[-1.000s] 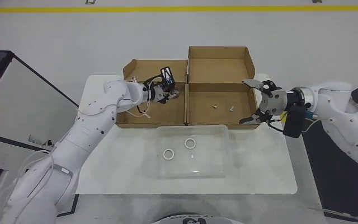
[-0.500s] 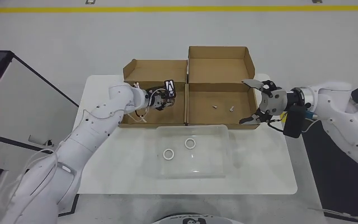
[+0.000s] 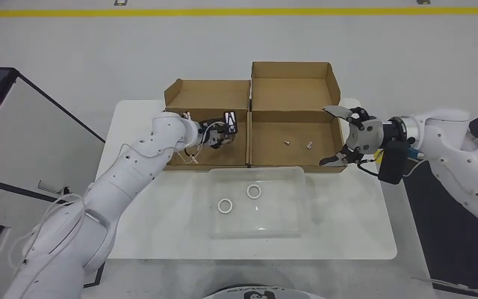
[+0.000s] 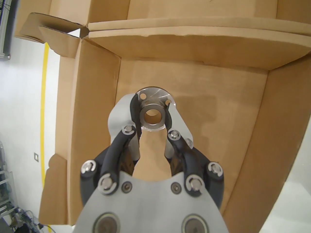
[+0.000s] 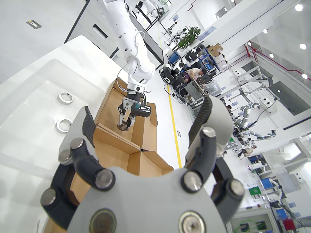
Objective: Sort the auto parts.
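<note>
Your left pincer (image 3: 214,137) points down, its fingers clamped on a metal flange (image 4: 151,118). Your right pincer (image 3: 326,136) lies level, jaws spread wide.

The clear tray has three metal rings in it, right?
No. The clear tray has two metal rings in it, not three: one ring and another ring. The top view shows it.

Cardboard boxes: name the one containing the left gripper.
The left brown cardboard box: left gripper holds a flanged metal bushing there; the right box holds small screws.
</note>
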{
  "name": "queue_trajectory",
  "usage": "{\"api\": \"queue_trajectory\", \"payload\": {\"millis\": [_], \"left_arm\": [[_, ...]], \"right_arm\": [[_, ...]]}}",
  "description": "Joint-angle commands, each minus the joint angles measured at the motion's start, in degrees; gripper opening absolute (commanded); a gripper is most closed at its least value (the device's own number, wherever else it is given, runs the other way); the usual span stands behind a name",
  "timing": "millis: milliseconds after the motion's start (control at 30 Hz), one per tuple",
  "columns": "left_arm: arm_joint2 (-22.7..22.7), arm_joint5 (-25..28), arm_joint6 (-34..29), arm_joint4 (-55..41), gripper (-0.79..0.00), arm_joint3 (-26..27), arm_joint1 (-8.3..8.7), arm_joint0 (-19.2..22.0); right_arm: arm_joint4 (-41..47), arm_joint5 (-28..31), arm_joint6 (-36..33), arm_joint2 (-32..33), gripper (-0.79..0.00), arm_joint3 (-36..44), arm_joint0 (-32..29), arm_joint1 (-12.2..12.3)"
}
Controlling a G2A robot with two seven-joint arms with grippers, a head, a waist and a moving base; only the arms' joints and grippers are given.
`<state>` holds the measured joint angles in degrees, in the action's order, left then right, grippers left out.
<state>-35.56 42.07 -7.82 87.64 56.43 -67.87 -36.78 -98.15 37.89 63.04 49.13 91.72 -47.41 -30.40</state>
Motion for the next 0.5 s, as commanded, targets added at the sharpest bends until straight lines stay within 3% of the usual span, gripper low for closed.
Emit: {"api": "queue_trajectory", "payload": {"millis": [0, 467], "left_arm": [[0.68, -0.44, 0.56, 0.97, -0.785, -1.29, -0.50, 0.49], [3.38, -1.17, 3.37, 4.62, -0.785, -8.35, -3.42, 3.09]], "right_arm": [[0.00, 0.00, 0.00, 0.00, 0.000, 0.00, 0.00, 0.00], [0.00, 0.00, 0.00, 0.00, 0.000, 0.00, 0.00, 0.00]]}}
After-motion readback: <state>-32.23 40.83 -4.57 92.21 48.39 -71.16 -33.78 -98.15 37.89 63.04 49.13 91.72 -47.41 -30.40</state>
